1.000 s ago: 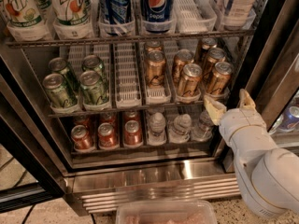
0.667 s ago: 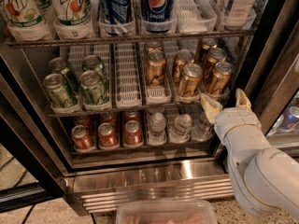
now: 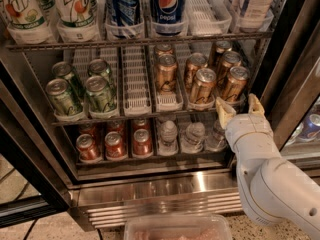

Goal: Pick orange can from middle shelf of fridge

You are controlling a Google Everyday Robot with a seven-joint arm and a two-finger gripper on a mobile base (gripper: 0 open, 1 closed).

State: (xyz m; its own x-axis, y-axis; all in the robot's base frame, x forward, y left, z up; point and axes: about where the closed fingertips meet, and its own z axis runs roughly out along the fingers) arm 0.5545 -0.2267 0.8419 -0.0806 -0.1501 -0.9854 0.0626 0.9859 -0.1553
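Observation:
Several copper-orange cans stand in white lane trays on the middle shelf (image 3: 137,91) of the fridge (image 3: 165,196). The front ones are an orange can (image 3: 165,74) in the centre lane, another (image 3: 202,86) to its right, and a third (image 3: 233,84) at the far right. My gripper (image 3: 240,109) is open, fingers pointing up, just below and in front of the far-right orange can, at the shelf's front edge. It holds nothing. The white arm (image 3: 275,184) comes in from the lower right.
Green cans (image 3: 82,89) fill the left lanes of the middle shelf. Tall bottles (image 3: 167,6) stand on the shelf above. Red cans (image 3: 115,144) and clear bottles (image 3: 192,134) stand on the shelf below. The dark door frame (image 3: 295,69) is close on the right.
The gripper has moved a little left, closer to the far-right orange cans. The cans have not moved.

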